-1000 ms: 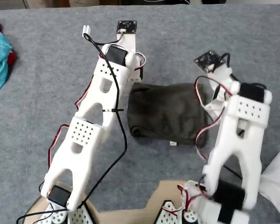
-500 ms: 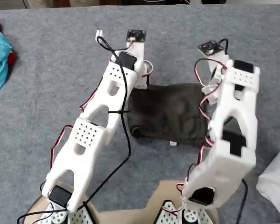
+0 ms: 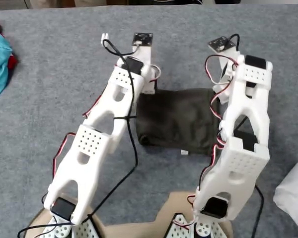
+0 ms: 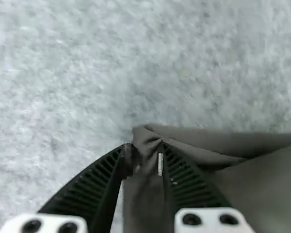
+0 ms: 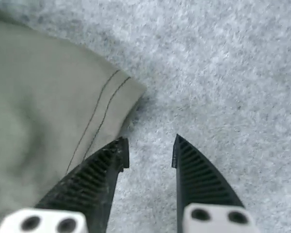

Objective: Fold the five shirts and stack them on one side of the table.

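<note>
Left gripper (image 4: 146,160) pinching olive shirt (image 4: 252,170) corner; right gripper (image 5: 150,153) spread, seemingly just beside hem

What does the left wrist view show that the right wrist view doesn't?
Left wrist view: the left gripper shut on a bunched corner of the dark shirt. Right wrist view: the right gripper open, holding nothing, one finger by the shirt's stitched hem. Both: the shirt lying on the grey table cover.
</note>
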Available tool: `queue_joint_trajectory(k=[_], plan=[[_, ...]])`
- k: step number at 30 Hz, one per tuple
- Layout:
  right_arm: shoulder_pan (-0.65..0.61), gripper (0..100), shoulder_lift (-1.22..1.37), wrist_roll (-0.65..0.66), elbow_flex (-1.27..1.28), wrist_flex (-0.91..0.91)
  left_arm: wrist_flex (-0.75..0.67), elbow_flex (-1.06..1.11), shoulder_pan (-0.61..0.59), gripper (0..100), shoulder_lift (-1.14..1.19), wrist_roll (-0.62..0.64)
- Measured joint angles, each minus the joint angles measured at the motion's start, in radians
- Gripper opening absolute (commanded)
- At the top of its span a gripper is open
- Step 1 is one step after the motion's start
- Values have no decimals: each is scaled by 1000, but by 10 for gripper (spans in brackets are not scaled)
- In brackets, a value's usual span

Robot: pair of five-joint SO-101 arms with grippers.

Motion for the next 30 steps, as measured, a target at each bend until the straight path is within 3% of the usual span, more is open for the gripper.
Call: queue_joint_trajectory(k=[22, 30], plan=[[-74, 171, 0, -170, -109, 347, -11, 0, -49, 107, 0, 0], [-75, 171, -183, -296, 41, 364, 60, -26, -49, 108, 2, 2]])
